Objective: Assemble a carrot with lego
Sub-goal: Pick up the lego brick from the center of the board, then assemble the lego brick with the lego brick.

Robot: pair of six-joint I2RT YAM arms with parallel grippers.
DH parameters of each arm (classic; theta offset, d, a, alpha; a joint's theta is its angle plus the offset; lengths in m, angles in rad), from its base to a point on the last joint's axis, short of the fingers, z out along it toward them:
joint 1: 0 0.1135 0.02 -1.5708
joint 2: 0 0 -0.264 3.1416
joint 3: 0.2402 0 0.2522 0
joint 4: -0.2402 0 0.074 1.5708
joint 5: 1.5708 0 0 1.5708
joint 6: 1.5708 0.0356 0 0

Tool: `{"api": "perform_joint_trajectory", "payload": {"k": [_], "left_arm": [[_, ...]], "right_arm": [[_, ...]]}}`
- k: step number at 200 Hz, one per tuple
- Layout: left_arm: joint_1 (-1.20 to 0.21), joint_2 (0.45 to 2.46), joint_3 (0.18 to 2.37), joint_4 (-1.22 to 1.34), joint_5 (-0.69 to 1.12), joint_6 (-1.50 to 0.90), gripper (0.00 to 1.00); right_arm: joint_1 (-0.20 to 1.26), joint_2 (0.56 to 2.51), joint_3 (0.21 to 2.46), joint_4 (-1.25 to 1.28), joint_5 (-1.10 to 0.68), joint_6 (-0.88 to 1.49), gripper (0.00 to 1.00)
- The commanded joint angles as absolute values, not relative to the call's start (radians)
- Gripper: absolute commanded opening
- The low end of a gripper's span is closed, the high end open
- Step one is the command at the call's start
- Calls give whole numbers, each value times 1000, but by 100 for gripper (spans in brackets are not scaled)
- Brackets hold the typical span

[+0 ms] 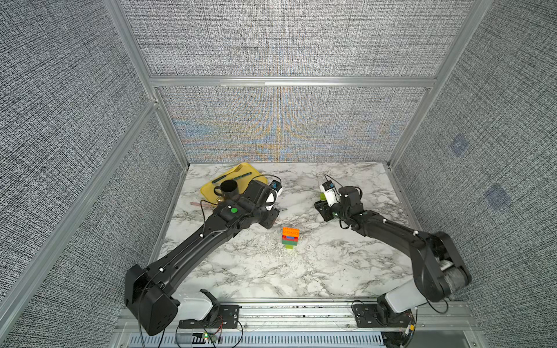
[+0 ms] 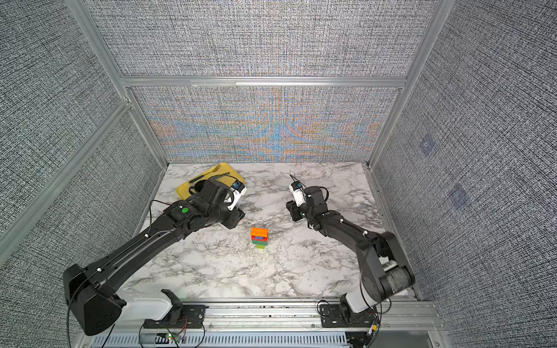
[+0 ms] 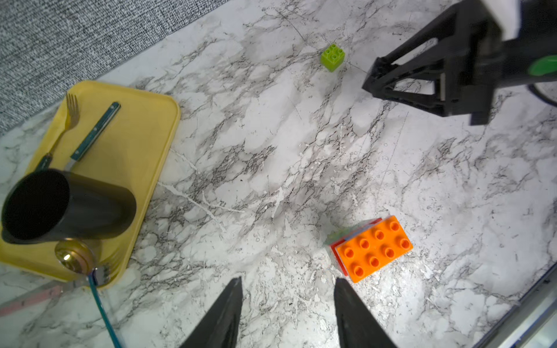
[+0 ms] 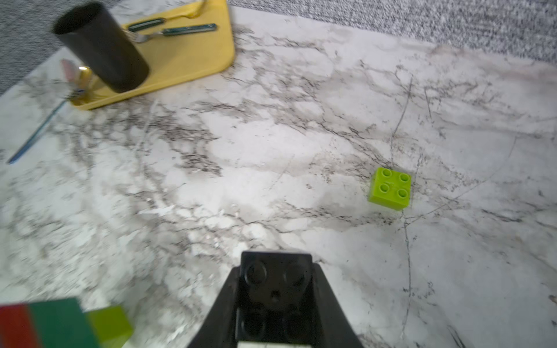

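The carrot (image 1: 291, 238) (image 2: 259, 237) stands upright mid-table, an orange oblong on top, then blue, red, dark green and a lime base. The left wrist view shows its orange studs (image 3: 373, 248). My left gripper (image 3: 287, 281) hangs open and empty just left of the stack, with bare marble between its fingers. My right gripper (image 4: 275, 271) is shut on a black square lego brick (image 4: 275, 289), raised above the table right of and behind the carrot (image 4: 60, 324). A loose lime lego brick (image 4: 390, 188) (image 3: 333, 57) sits studs up on the marble beyond the right gripper (image 1: 321, 208).
A yellow tray (image 1: 211, 188) (image 3: 135, 126) at the back left holds a black cup (image 1: 230, 189) (image 3: 60, 205), a fork and a knife. A spoon leans off its near edge. Fabric walls with metal frames close in three sides.
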State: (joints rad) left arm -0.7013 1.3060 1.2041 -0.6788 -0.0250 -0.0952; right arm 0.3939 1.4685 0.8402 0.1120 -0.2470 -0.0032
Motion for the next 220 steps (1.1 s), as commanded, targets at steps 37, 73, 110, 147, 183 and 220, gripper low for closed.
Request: {"api": "perform_joint_trajectory", "payload": {"k": [37, 73, 110, 147, 183, 220], "left_arm": [[-649, 1216, 1069, -617, 234, -344, 79], [-575, 1280, 1034, -561, 440, -427, 78], [-536, 1333, 1009, -475, 561, -457, 77], [-531, 1420, 1017, -460, 646, -443, 74], [-531, 1477, 1022, -453, 671, -439, 69], [-531, 1503, 1032, -455, 664, -428, 61]], "right_arm": [[538, 1154, 771, -127, -532, -367, 18], [581, 1181, 828, -207, -574, -534, 18], [599, 1281, 904, -219, -598, -603, 16], [601, 1353, 964, -283, -580, -642, 16], [603, 1383, 976, -288, -584, -630, 15], [603, 1402, 974, -297, -570, -616, 15]]}}
